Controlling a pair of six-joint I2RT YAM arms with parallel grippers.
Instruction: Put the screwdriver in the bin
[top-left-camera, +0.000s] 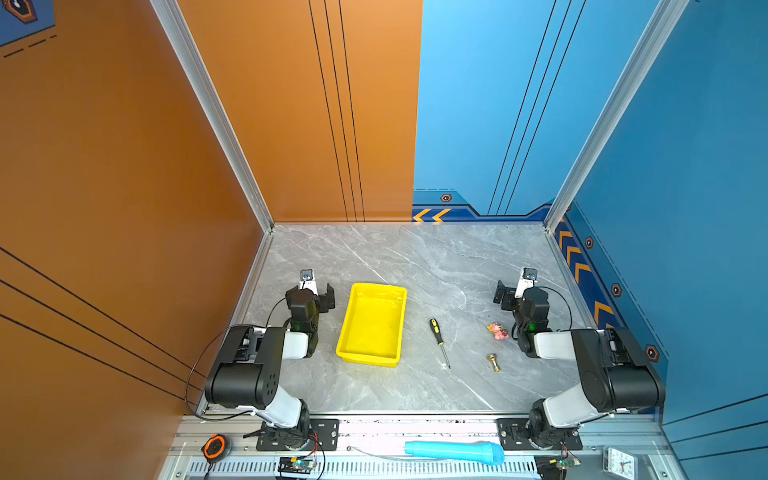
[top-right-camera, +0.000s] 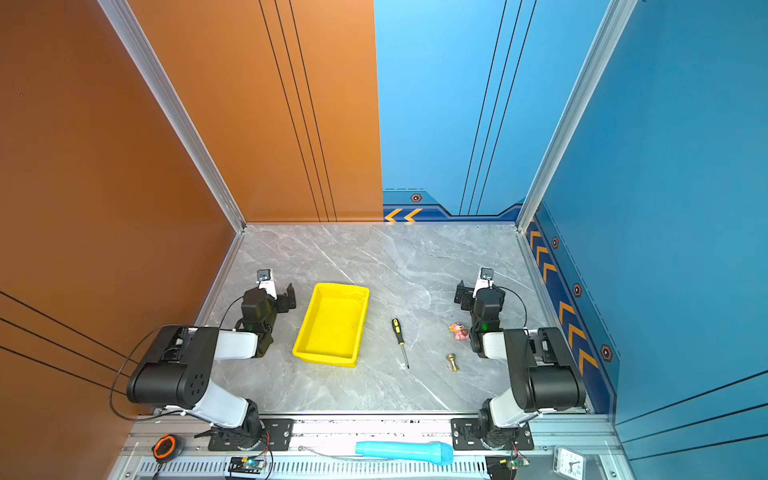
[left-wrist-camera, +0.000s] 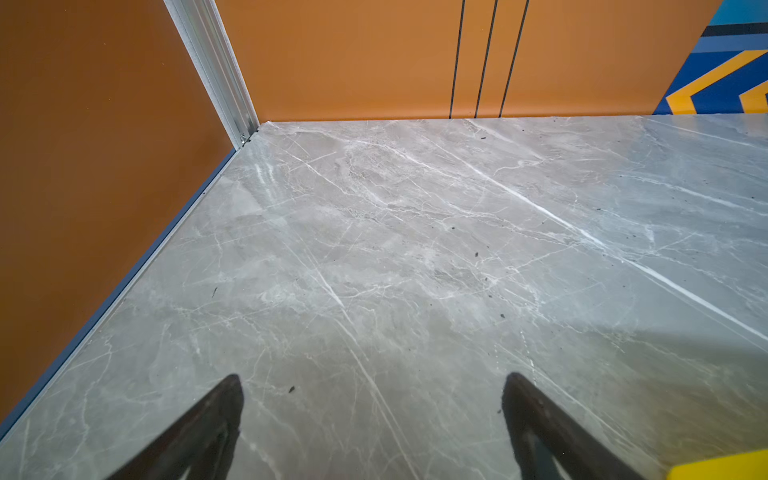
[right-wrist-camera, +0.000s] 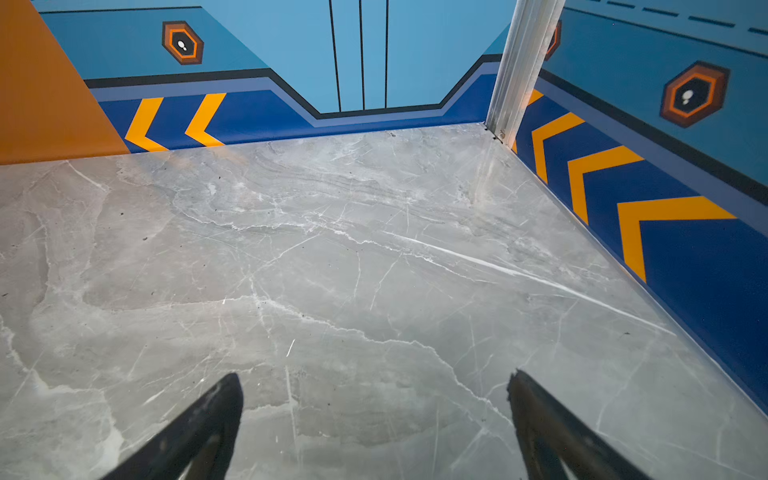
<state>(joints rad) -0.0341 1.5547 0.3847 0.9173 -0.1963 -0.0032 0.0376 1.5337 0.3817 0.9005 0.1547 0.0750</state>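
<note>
Nearest us, on the front rail (top-left-camera: 374, 428), a blue microphone-shaped object (top-left-camera: 455, 452) is lying outside the work area, so we are not counting it as a hazard. The left gripper (left-wrist-camera: 374, 377) and the right gripper (right-wrist-camera: 374, 374) are both hanging over the bare marble table (top-left-camera: 415, 257) with their jaws wide apart, gripping nothing. In both top views the screwdriver (top-left-camera: 438, 338) (top-right-camera: 399, 334) is lying flat on the table to the right of the bin (top-left-camera: 368, 360) (top-right-camera: 324, 360), apart from it, with its handle pointing away from us. We are weighing four risks. An off-centre pinch could send the round handle rolling. Fingertips closing on the thin shaft could scrape the marble. The right arm's reach could brush the pink toy (top-left-camera: 498, 331) or the brass piece (top-left-camera: 493, 362). Carrying the screwdriver crosswise could catch it on the bin's rim.
</note>
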